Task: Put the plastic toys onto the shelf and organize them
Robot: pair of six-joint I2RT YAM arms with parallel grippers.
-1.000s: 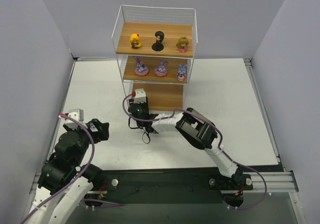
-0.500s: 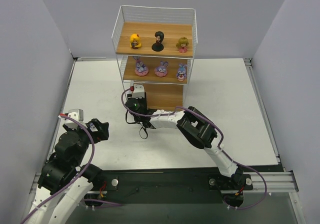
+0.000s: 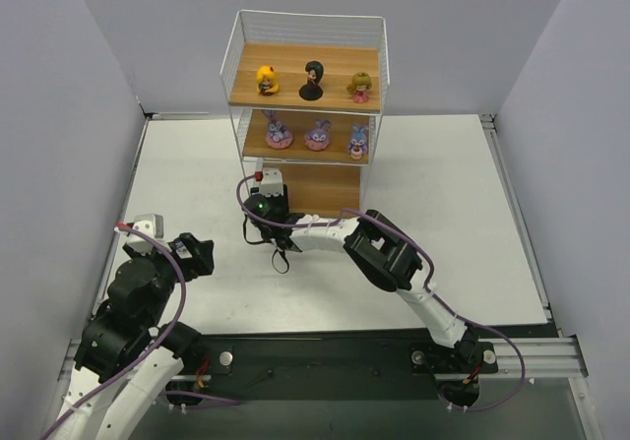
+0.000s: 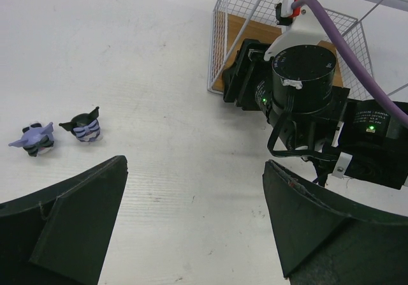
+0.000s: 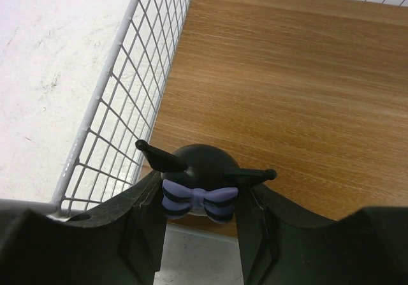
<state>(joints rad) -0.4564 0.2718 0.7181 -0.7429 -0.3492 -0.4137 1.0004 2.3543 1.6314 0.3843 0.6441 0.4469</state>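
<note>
The left tool [image 4: 194,165] hangs released over the desk [image 4: 146,62], its two dark fingers [image 4: 76,227] spread wide with nothing between them. Ahead of its left finger and out to the left, two small toys stand on the desk just beside each other: a pale blue-purple toy [image 4: 32,138] farther left and a darker striped toy [image 4: 83,127] nearer the tool's centre line. Both are well clear of the fingers. Ahead and to the right of this tool is the right arm [image 4: 299,84], reaching into the lower front corner of the shelf [image 4: 220,43].

The right tool [image 5: 199,202] is clenched on a small dark toy [image 5: 199,167] with two thin horns and a blue-purple striped bow. Its fingers press on either side of the toy's lower body. The toy sits upright between them at the front edge of the bottom board [image 5: 274,74], close to the wire side panel [image 5: 137,87] on the tool's left. Whether the toy rests on the board or is held just above it cannot be told. The board ahead of the tool is bare wood.

From above, the shelf's top board carries a yellow doll [image 3: 266,80], a black doll [image 3: 312,81] and an olive-pink doll [image 3: 359,88] in a row. The middle board holds three purple-pink bunnies [image 3: 318,135] side by side.
</note>
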